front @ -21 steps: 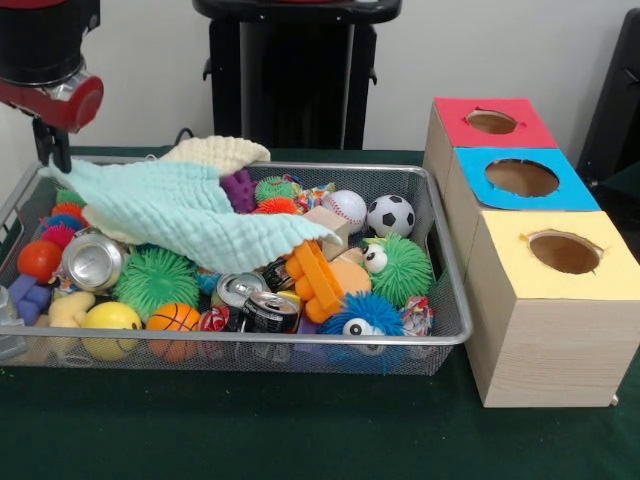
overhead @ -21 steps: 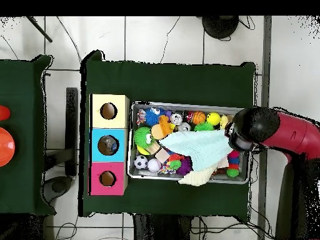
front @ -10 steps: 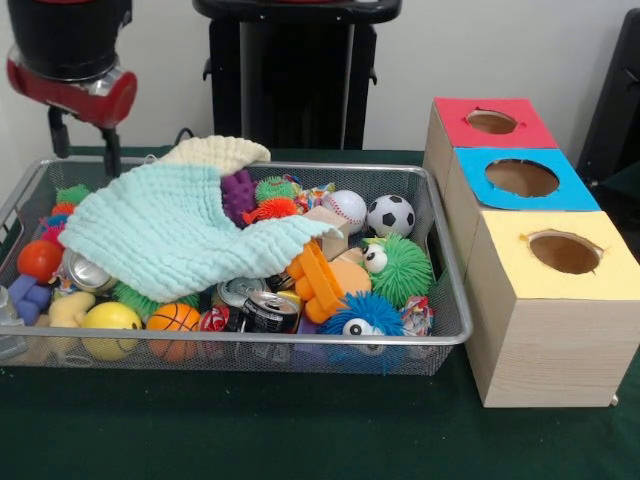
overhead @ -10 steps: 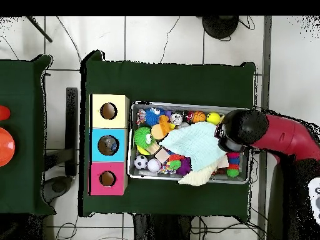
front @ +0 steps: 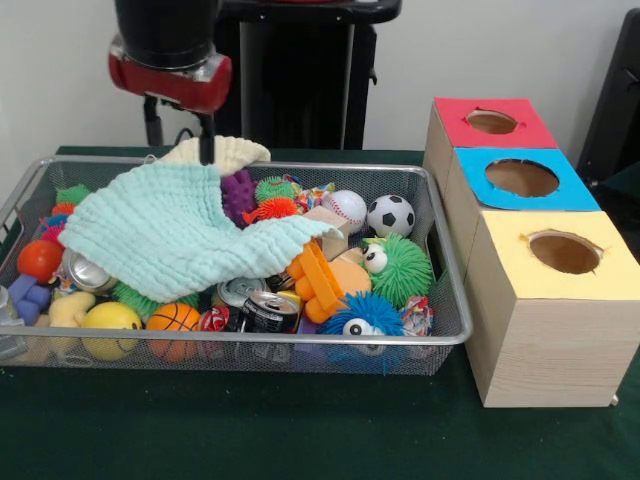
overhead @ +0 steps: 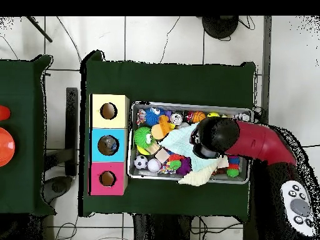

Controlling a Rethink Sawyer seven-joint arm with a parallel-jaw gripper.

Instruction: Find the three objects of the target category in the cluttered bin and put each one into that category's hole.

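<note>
Three holes waiting on the right: red box point(front: 492, 122), blue box point(front: 522, 178), yellow box point(front: 563, 251), all lined up just beside the wire bin point(front: 445, 300). Still the search stage, by the look of it. Gripper point(front: 180, 128) hanging over the bin's back-left part, jaws spread apart and holding nothing, one tip right at the top edge of the mint cloth point(front: 165, 232). Cloth draped over the left half of the pile, cream cloth point(front: 218, 152) peeking out behind it. Can't tell the target category from here, but plenty of candidates showing: baseball point(front: 344, 209), soccer ball point(front: 390, 215), crushed cans point(front: 258, 303) near the front. Next up, probably: get that cloth out of the way, or grab something already exposed.
</note>
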